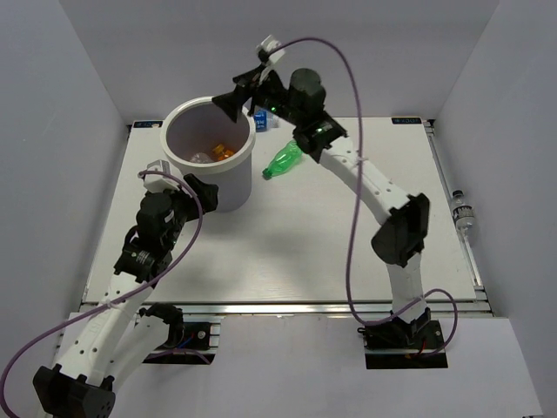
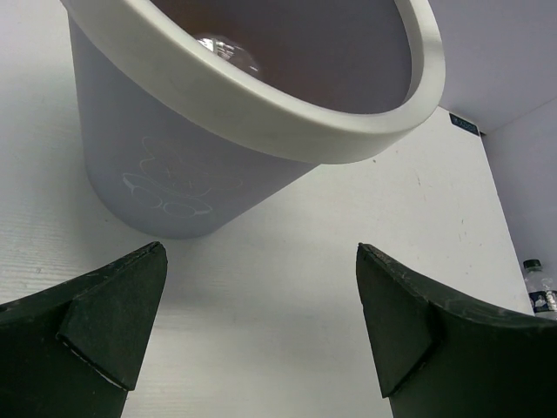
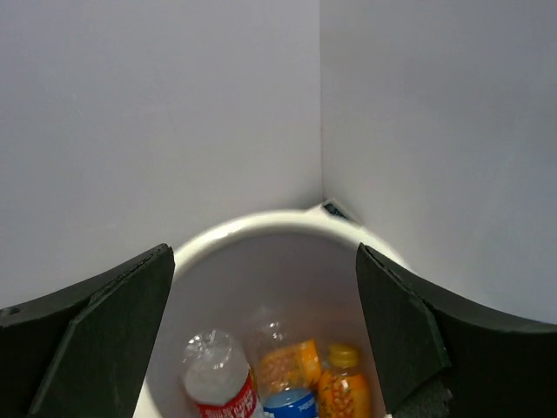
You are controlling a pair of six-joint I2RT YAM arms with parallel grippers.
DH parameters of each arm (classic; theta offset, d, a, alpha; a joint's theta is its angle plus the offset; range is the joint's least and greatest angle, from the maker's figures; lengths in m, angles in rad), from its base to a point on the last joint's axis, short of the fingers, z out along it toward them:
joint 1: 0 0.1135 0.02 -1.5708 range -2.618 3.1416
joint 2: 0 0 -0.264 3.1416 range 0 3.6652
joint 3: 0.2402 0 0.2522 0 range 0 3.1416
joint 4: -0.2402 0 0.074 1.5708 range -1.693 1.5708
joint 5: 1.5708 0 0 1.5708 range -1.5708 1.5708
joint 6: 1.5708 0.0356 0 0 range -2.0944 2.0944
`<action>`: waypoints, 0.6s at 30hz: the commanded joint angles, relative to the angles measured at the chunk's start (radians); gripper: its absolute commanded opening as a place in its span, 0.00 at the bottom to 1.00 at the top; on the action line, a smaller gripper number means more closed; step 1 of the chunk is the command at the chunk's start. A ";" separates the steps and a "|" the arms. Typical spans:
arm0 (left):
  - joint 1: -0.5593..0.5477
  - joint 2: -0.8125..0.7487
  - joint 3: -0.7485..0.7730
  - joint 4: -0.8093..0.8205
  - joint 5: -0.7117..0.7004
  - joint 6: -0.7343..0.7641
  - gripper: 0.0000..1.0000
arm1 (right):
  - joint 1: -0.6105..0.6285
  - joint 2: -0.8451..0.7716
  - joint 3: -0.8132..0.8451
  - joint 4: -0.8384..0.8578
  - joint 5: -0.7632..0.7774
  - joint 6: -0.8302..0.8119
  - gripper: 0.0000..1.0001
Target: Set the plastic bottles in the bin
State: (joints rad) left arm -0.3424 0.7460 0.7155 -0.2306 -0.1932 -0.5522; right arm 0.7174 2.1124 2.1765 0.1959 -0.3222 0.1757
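Observation:
The white bin (image 1: 228,183) stands at the back left of the table. In the right wrist view it holds a clear bottle with a red label (image 3: 218,379), an orange-labelled bottle (image 3: 291,364), a blue-labelled one (image 3: 291,403) and an orange bottle (image 3: 344,390). My right gripper (image 1: 239,94) hangs open over the bin's right rim with nothing between its fingers (image 3: 113,331). A green bottle (image 1: 283,161) lies on the table just right of the bin. My left gripper (image 1: 184,185) is open and empty, raised near the bin's rim at its front left.
A clear bottle (image 1: 462,213) lies past the table's right edge, also seen as a dark-capped bottle (image 2: 540,292) in the left wrist view. A blue-labelled item (image 1: 264,119) sits behind the right arm at the back. Grey walls close in the table on three sides.

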 commanded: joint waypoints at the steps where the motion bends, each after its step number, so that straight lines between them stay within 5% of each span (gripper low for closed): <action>1: -0.001 0.007 0.035 0.020 0.031 0.018 0.98 | -0.021 -0.208 -0.003 -0.053 0.019 -0.089 0.89; 5: -0.001 0.009 0.036 0.024 0.063 0.032 0.98 | -0.090 -0.324 -0.141 -0.248 0.251 -0.151 0.89; 9: -0.001 0.015 0.032 0.034 0.087 0.049 0.98 | -0.318 -0.390 -0.248 -0.439 0.259 -0.104 0.89; 12: -0.001 0.033 0.018 0.062 0.126 0.054 0.98 | -0.568 -0.338 -0.224 -0.594 0.394 -0.111 0.89; 18: -0.003 0.122 -0.010 0.160 0.262 0.034 0.98 | -0.707 -0.203 -0.173 -0.828 0.792 -0.350 0.89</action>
State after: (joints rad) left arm -0.3424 0.8307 0.7151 -0.1379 -0.0254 -0.5129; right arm 0.0010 1.8961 1.9991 -0.4496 0.2131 -0.0265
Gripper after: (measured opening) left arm 0.982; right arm 0.894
